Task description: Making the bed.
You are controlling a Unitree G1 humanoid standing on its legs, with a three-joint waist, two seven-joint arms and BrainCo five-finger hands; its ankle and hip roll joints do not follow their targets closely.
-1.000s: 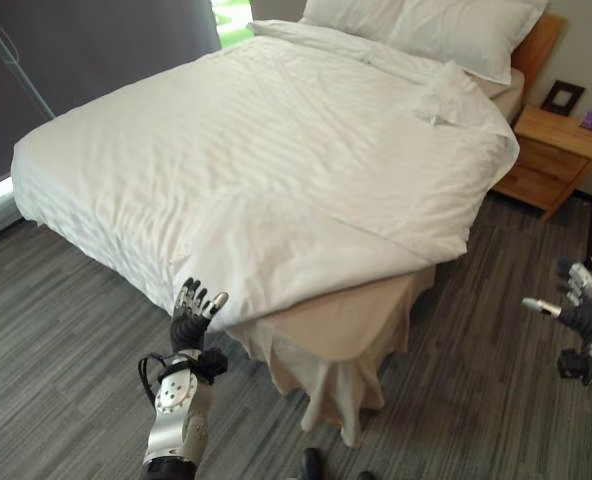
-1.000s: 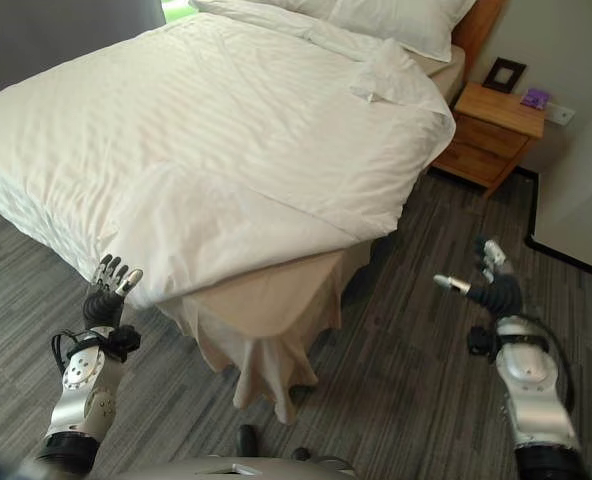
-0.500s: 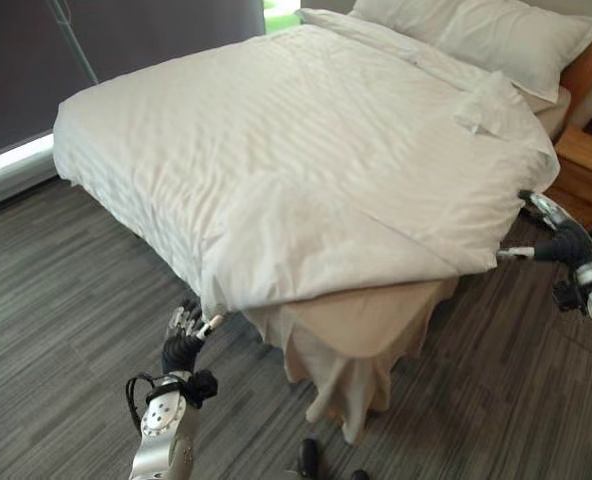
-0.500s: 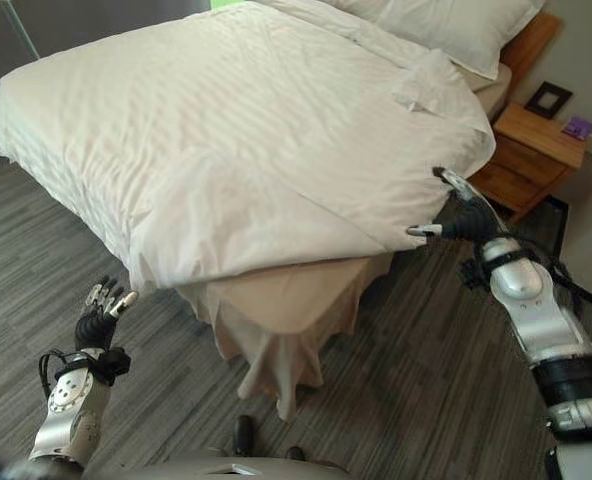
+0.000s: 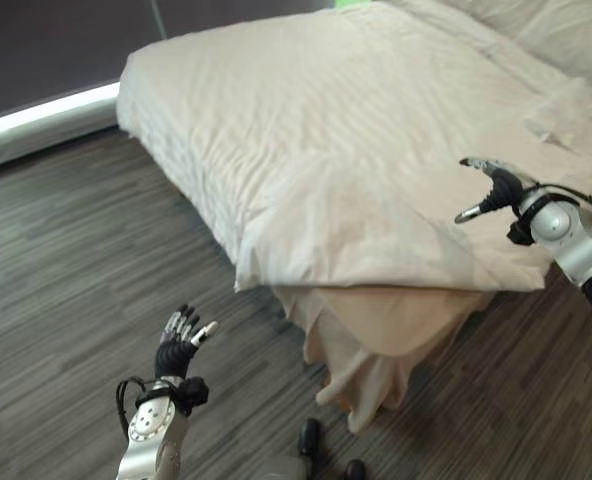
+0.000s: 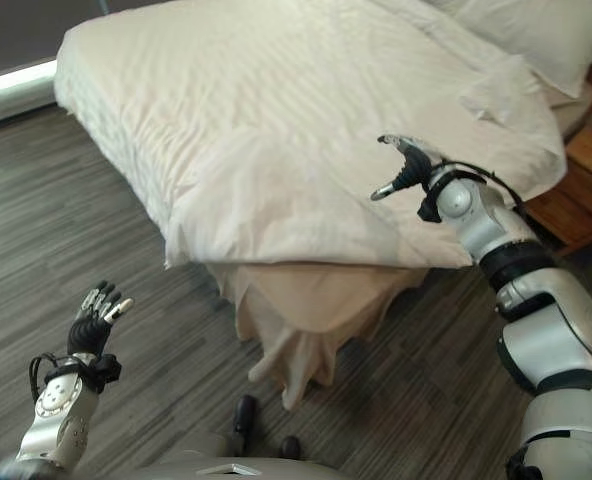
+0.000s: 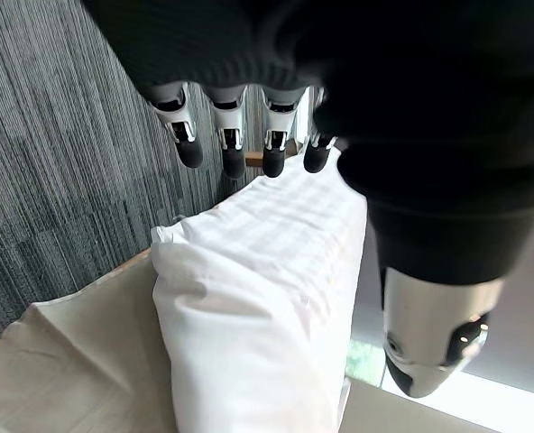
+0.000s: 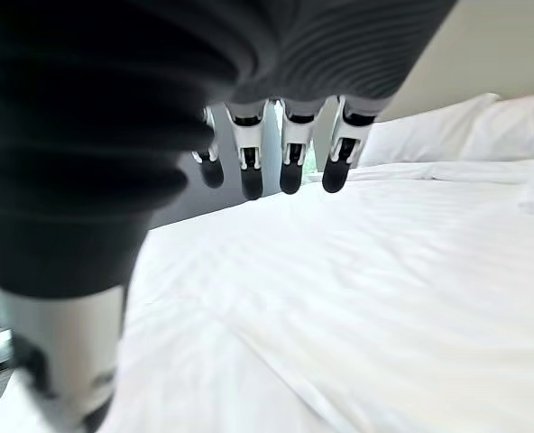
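Note:
A white duvet [image 5: 356, 130] covers the bed, its near corner folded back on itself into a thicker flap [image 5: 346, 235]. Below that corner a beige sheet and bed skirt [image 5: 376, 340] hang bare toward the floor. My right hand [image 6: 406, 168] hovers open above the duvet near the bed's right edge, fingers straight; in its wrist view the fingers [image 8: 290, 153] point across the white cover. My left hand [image 5: 179, 343] is open over the floor, short of the bed corner, holding nothing; past its fingers [image 7: 235, 144] the folded duvet corner [image 7: 249, 307] shows.
Grey striped carpet [image 5: 66, 290] surrounds the bed. A pillow [image 6: 536, 30] lies at the head, and a wooden nightstand [image 6: 591, 180] stands by the bed's far right side. A dark wall with a bright strip [image 5: 36, 110] runs along the left.
The camera has swung left and nearer. My right hand moved from beside the bed's edge to over the duvet. My left hand stays open, low over the floor.

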